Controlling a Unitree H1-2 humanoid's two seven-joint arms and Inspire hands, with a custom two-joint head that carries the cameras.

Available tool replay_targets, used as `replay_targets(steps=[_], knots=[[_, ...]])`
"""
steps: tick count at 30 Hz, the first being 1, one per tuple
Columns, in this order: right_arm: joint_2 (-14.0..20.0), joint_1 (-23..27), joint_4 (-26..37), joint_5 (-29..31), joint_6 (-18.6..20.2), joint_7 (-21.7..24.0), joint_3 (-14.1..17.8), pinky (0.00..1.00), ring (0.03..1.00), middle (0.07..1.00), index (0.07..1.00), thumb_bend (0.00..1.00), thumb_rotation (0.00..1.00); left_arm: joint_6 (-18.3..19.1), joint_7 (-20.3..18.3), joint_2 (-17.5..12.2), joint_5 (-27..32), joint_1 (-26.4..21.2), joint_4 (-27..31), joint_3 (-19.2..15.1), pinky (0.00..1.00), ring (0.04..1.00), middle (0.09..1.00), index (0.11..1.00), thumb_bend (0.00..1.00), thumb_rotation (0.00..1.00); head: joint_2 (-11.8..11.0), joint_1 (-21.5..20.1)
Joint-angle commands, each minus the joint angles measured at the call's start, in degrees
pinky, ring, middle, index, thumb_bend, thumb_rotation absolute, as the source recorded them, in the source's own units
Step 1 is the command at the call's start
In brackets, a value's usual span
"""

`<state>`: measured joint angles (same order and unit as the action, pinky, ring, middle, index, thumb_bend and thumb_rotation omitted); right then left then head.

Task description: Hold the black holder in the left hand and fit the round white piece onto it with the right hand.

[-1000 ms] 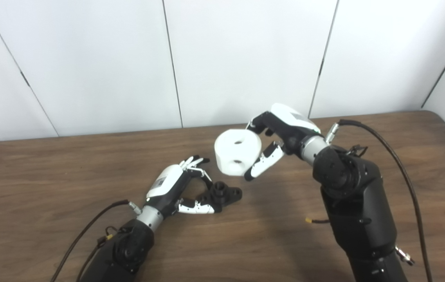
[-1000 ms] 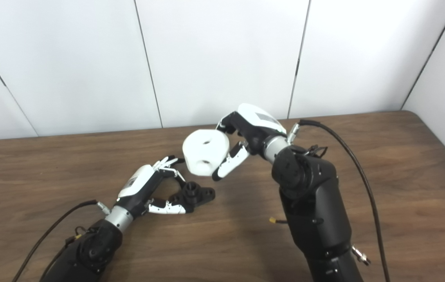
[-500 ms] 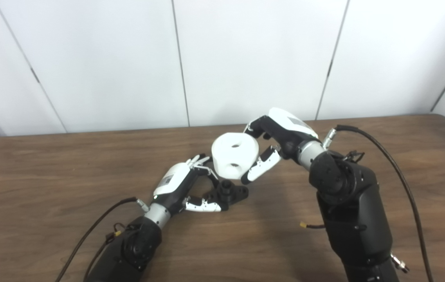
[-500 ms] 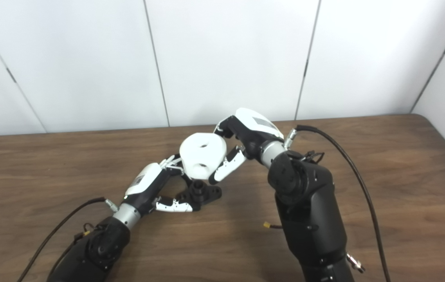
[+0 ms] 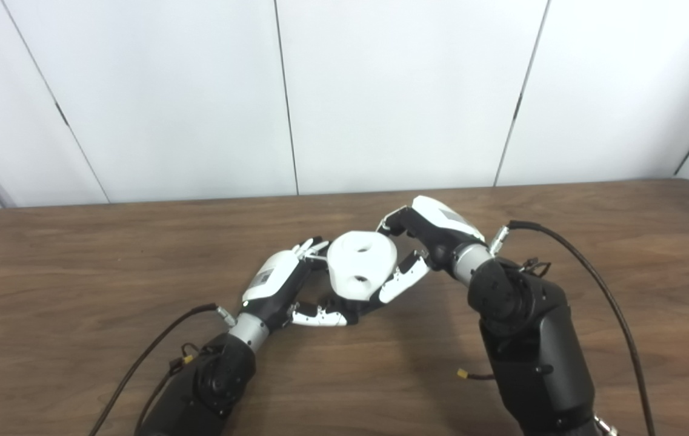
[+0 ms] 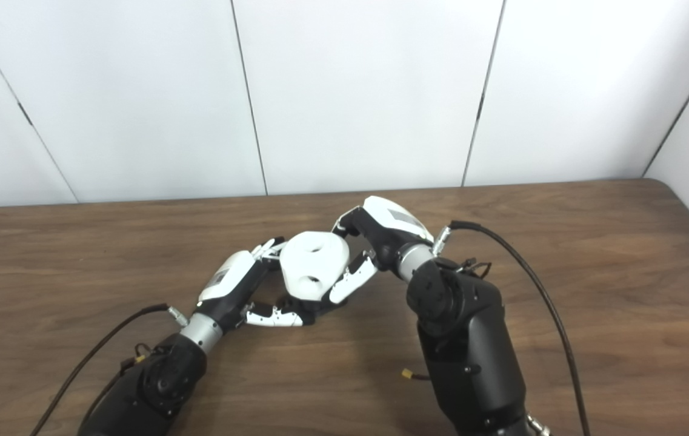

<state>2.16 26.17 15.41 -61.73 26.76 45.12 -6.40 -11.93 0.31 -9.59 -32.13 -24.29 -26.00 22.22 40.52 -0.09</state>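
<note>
We see our two arms meeting near the middle of a brown wooden worktop (image 5: pixel 77 254), with white wall panels (image 5: pixel 380 91) standing behind it. Our right hand (image 5: pixel 426 233) comes in from the right side and has its fingers (image 5: pixel 402 283) closed around the round white piece (image 5: pixel 359 269), with some fingers over the far top edge and another along its near right flank. The piece is a thick white drum, tilted so that its top face leans a little toward us, and we can make out one hole in that top face and another in its near side wall. It sits directly over the black holder (image 6: pixel 314 307), covering most of it, so that only a dark sliver of the holder shows under the lower edge of the piece and between the fingers. We cannot tell whether the piece is fully seated on the holder or only resting against it. Our left hand (image 5: pixel 277 284) reaches in from the left side, its fingers (image 5: pixel 320 316) curled around the holder low at the worktop, one lying along the near side and the others reaching round the far side, where their tips lie just beside the left edge of the white piece. A black cable (image 5: pixel 586 266) loops away from the right wrist over the worktop, and another cable (image 5: pixel 156 345) trails from the left wrist toward the bottom edge.
</note>
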Motion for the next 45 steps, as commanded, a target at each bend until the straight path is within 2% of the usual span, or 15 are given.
replay_targets(steps=[1, 10, 13, 26, 34, 40, 45], knots=[[-0.1, 1.5, 1.0, 0.4, 0.1, -2.1, -0.3, 0.8, 0.812, 0.747, 0.478, 0.52, 0.14, 2.8, -3.4, 2.4, -0.7, 4.3, -2.4, 3.3, 1.0, 1.0, 0.926, 0.482, 0.52, 0.06, 0.2, 0.0], [-0.1, 1.4, -0.3, 0.1, 0.1, -3.1, -0.4, 0.78, 0.805, 0.747, 0.478, 0.52, 0.14, 3.2, -3.7, 2.2, -0.6, 4.9, -0.8, 3.5, 1.0, 1.0, 0.924, 0.482, 0.52, 0.06, 0.5, -0.1], [0.6, 1.3, -0.9, 0.1, 0.1, -4.0, -1.5, 0.74, 0.8, 0.747, 0.478, 0.52, 0.15, 3.9, -4.3, 2.1, -0.4, 5.1, -0.1, 3.7, 1.0, 1.0, 0.927, 0.482, 0.52, 0.06, 0.5, -0.1], [1.7, 0.5, -3.2, 2.3, 0.1, -7.1, -3.7, 0.7, 0.769, 0.721, 0.478, 0.52, 0.15, 5.2, -4.3, 1.9, -0.2, 6.1, 2.5, 4.2, 1.0, 1.0, 0.926, 0.482, 0.52, 0.06, 0.8, 1.3], [1.6, 0.4, -3.6, 2.5, 0.1, -7.3, -4.9, 0.72, 0.794, 0.76, 0.476, 0.52, 0.15, 5.5, -4.4, 2.1, 0.1, 5.9, 2.1, 4.5, 1.0, 1.0, 0.923, 0.482, 0.52, 0.06, 1.0, 1.2], [2.4, 0.6, -2.4, 2.7, 0.1, -6.4, -6.5, 0.66, 0.777, 0.77, 0.476, 0.52, 0.15, 5.7, -4.4, 2.2, -0.1, 5.5, 1.7, 4.7, 1.0, 1.0, 0.924, 0.481, 0.52, 0.06, 0.9, 1.2], [4.4, 0.7, -1.4, 3.8, -0.2, -5.5, -8.3, 0.62, 0.749, 0.759, 0.476, 0.52, 0.15, 5.7, -4.4, 2.3, -0.2, 5.0, 0.9, 4.8, 1.0, 1.0, 0.926, 0.481, 0.52, 0.06, 0.9, 0.9]])
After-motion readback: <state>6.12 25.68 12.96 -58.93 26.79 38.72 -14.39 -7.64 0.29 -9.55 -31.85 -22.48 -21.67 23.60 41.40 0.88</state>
